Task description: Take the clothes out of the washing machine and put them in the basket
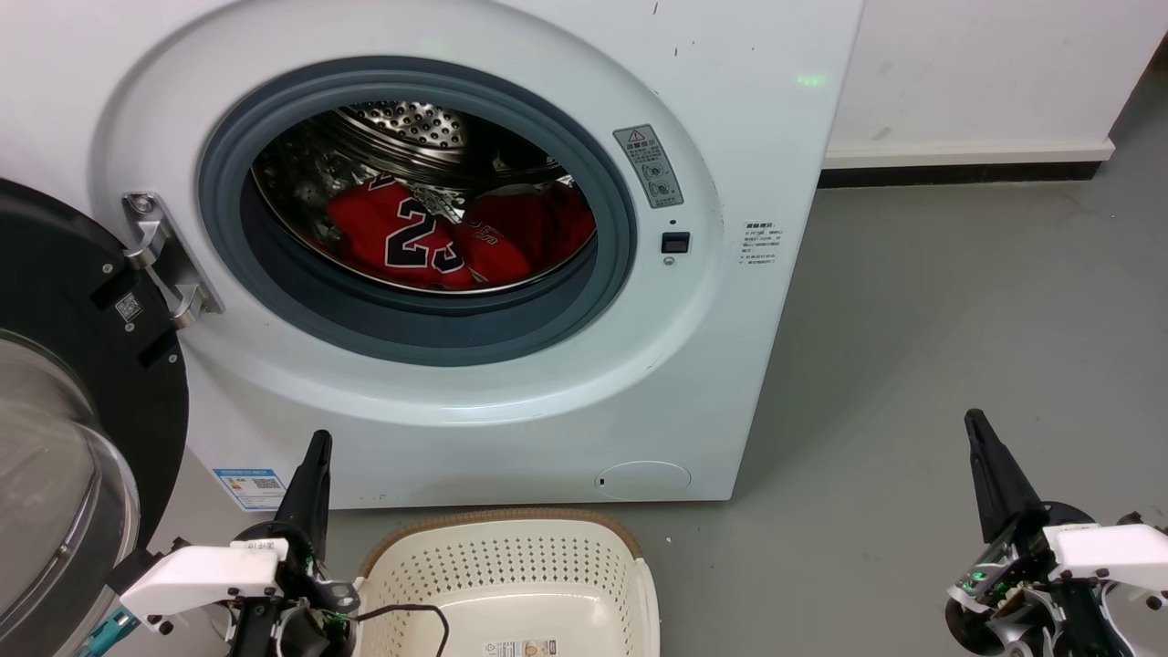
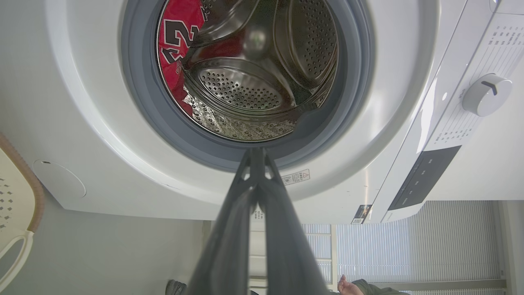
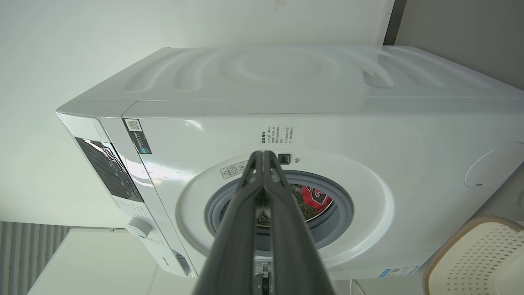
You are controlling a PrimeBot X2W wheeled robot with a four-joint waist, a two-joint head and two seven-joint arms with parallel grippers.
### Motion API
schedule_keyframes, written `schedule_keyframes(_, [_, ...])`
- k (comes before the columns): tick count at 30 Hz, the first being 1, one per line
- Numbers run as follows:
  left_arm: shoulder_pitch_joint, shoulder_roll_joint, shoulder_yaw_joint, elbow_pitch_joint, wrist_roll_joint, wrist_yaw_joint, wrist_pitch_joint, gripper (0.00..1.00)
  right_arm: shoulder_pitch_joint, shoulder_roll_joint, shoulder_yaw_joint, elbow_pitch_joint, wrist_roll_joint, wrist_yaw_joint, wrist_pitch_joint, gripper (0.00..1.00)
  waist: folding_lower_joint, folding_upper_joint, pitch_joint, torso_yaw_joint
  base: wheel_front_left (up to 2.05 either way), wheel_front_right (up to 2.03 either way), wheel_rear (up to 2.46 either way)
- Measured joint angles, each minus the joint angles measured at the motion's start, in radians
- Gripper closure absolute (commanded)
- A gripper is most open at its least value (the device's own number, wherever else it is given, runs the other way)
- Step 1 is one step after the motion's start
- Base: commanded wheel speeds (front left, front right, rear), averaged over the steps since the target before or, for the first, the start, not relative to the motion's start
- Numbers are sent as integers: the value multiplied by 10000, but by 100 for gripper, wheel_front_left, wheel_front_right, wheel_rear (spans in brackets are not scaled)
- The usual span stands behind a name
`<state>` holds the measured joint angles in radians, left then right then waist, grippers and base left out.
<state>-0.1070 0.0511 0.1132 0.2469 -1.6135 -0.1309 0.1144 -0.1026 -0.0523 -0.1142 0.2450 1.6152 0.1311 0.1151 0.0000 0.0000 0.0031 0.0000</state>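
The red clothes (image 1: 447, 235), one with a black "23", lie inside the steel drum of the white washing machine (image 1: 730, 164), whose black-framed glass door (image 1: 64, 429) hangs open at the left. The left wrist view catches the clothes (image 2: 178, 37) at the drum's left, and the right wrist view shows a red patch of clothes (image 3: 316, 197). The cream basket (image 1: 511, 584) stands on the floor in front of the machine. My left gripper (image 1: 315, 452) is shut with nothing in it, just left of the basket. My right gripper (image 1: 976, 429) is shut and empty, far right over the floor.
Grey floor (image 1: 958, 301) spreads to the right of the machine up to a white wall with a dark baseboard (image 1: 967, 169). A black cable (image 1: 411, 613) hangs over the basket's near left. A person's hand (image 2: 348, 284) shows low in the left wrist view.
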Motion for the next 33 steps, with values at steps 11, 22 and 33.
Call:
schedule_keyframes(11, [0,0,0,0,0,0,0,100,0,0,0,0,0,-2,-2,100,1,0,0,0,0,0,0])
schedule_keyframes(22, [0,0,0,0,0,0,0,100,0,0,0,0,0,-2,-2,100,0,0,0,0,0,0,0])
schedule_keyframes(33, [466,-38,-81,433,8,4,-130,0,477,17,59,395,2,-4,-107,0,0,0,3,-1,0,0,0])
